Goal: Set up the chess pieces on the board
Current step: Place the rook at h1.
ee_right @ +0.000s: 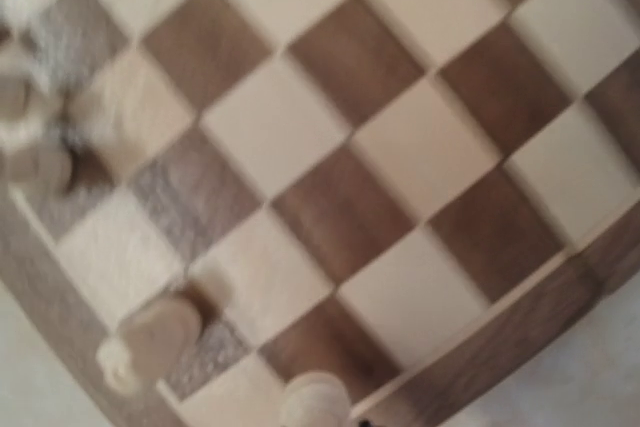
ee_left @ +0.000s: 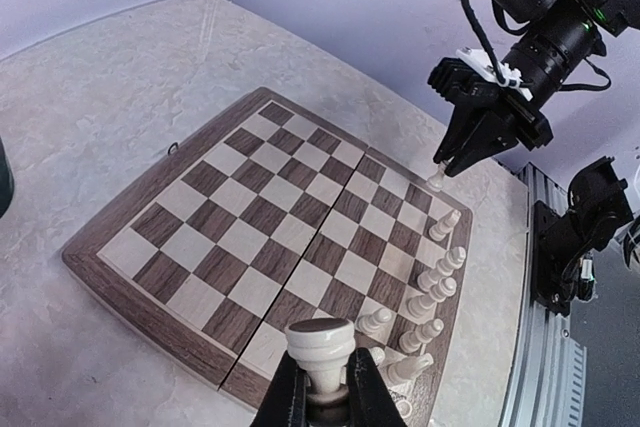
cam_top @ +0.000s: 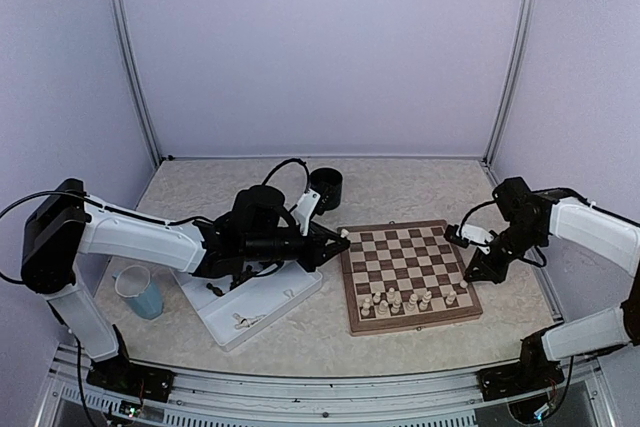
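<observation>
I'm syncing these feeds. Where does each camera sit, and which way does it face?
Top external: above and behind the bases, looking down on the square brown-and-tan wooden chessboard; both arms show.
Left wrist: on the left gripper, facing across the board to the right gripper pinching a small cream piece; own fingers clamp a cream turned chess piece.
Right wrist: close over the board's squares, blurred; own fingers unseen.
Shared: all three show the board.

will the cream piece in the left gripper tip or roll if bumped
Probably rigid and light: the cream piece looks like small turned wood in the left gripper. Round profile, so it may tip and roll.
</observation>
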`<state>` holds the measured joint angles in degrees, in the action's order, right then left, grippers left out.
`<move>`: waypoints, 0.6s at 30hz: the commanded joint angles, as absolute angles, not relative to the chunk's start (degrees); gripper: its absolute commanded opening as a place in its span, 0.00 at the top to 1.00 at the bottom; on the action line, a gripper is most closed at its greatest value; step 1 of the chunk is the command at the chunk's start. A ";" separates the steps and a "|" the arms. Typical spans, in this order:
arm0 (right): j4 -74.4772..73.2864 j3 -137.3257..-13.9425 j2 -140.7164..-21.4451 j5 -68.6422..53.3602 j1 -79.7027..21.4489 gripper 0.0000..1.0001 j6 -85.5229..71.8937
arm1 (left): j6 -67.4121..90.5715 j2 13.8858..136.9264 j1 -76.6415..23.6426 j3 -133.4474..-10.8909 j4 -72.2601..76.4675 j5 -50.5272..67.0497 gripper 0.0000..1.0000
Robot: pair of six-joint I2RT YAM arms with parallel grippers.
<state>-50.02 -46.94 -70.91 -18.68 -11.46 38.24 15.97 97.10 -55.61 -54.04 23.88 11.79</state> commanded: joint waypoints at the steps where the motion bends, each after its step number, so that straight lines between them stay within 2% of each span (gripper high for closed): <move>1: -50.80 -44.35 -68.41 -16.21 -11.07 0.94 41.34 | 14.14 95.49 -55.16 -55.77 20.86 11.99 0.96; 18: -54.89 -43.35 -68.53 -20.17 -11.45 0.90 48.44 | 14.69 94.56 -55.11 -54.32 20.43 10.90 0.94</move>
<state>-53.12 -44.07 -69.08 -18.50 -11.44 45.93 15.00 96.51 -55.40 -54.24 20.58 11.51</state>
